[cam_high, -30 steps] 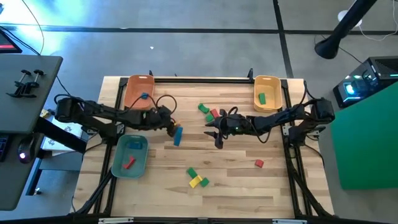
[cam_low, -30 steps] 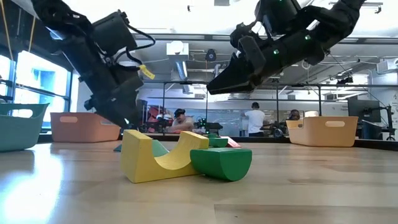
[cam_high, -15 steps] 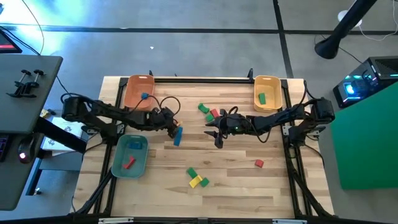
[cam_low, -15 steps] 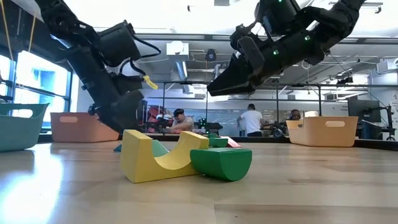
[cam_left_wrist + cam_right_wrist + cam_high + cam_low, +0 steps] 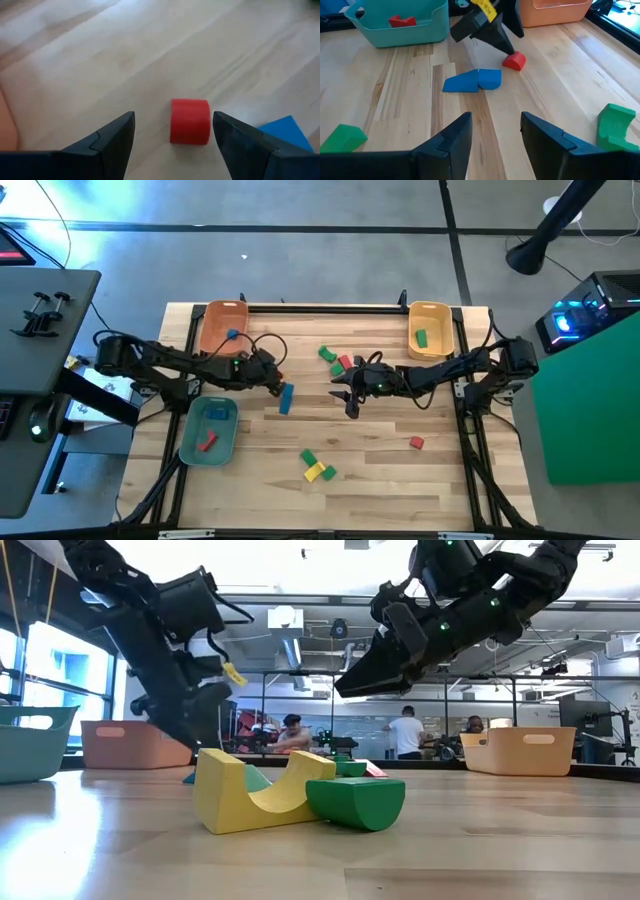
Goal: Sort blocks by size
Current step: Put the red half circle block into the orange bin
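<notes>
My left gripper (image 5: pixel 277 383) (image 5: pixel 174 115) is open just above the table, its fingers pointing down on either side of a small red cylinder block (image 5: pixel 189 121) (image 5: pixel 514 60) without touching it. Two blue blocks (image 5: pixel 286 397) (image 5: pixel 472 80) lie beside it on the table. My right gripper (image 5: pixel 347 395) (image 5: pixel 495 117) is open and empty, held above the table's middle. A yellow arch block (image 5: pixel 255 795) and green blocks (image 5: pixel 309 457) lie near the front edge. Red and green blocks (image 5: pixel 345 363) lie behind the right gripper, and a red block (image 5: pixel 416 442) lies at the right.
An orange tray (image 5: pixel 222 328) stands at the far left with a blue block in it. A yellow tray (image 5: pixel 430 328) at the far right holds a green block. A teal tray (image 5: pixel 208 430) at the near left holds a red and a blue block. People stand in the room behind.
My left gripper has shifted slightly toward the table's right edge and back again, staying open over the red block. The blocks and my right gripper have kept still.
</notes>
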Tool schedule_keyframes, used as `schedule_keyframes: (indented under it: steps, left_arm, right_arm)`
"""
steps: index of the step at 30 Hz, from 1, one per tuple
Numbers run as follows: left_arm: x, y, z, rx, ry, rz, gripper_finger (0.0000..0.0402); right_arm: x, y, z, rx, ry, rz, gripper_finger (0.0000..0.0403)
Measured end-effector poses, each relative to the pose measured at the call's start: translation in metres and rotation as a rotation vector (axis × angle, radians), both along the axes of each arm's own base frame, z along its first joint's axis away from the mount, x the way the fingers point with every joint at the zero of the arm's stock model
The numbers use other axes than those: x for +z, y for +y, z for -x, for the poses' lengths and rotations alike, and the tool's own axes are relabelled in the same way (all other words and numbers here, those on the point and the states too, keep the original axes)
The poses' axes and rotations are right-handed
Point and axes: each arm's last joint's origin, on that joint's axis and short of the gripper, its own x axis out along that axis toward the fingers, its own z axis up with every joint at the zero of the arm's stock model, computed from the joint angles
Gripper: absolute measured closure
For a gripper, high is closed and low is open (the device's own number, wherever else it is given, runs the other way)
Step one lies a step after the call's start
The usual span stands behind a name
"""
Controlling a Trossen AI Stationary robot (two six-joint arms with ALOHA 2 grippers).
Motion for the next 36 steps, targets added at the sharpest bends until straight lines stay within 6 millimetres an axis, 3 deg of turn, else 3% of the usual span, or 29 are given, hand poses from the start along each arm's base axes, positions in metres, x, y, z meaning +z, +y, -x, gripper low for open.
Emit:
schedule_keyframes:
  steps: [6, 13, 17, 22, 25, 30, 33, 36]
  left_arm:
    - [-0.007, -0.001, -0.005, 0.009, -0.056, 0.036, 0.0147]
    - [-0.027, 0.0, -0.008, 0.016, 0.007, 0.016, 0.016]
    - [-0.034, 0.0, -0.012, 0.004, 0.016, 0.005, 0.0205]
    - [-0.03, 0.001, -0.016, -0.044, 0.009, -0.017, 0.0302]
    - [-0.011, 0.002, -0.02, -0.085, 0.006, -0.042, 0.0309]
    - [0.054, 0.012, -0.017, -0.07, 0.032, -0.147, 0.0309]
    - [0.092, 0.031, -0.003, 0.048, 0.085, -0.198, 0.0309]
    - [0.11, 0.06, 0.018, 0.177, 0.166, -0.15, 0.0309]
  right_arm:
    - [0.0, 0.0, 0.0, 0.0, 0.0, 0.0, 0.0238]
    - [0.0, 0.0, 0.0, -0.001, 0.0, -0.002, 0.0238]
    - [0.0, 0.0, 0.0, -0.002, -0.001, -0.005, 0.0238]
    - [0.0, 0.0, 0.0, -0.008, -0.002, -0.017, 0.0238]
    - [0.0, 0.0, 0.0, -0.008, -0.002, -0.016, 0.0238]
    - [0.0, 0.0, 0.0, -0.008, -0.002, -0.016, 0.0238]
    - [0.0, 0.0, 0.0, -0.008, -0.003, -0.016, 0.0238]
    - [0.0, 0.0, 0.0, -0.008, -0.003, -0.016, 0.0238]
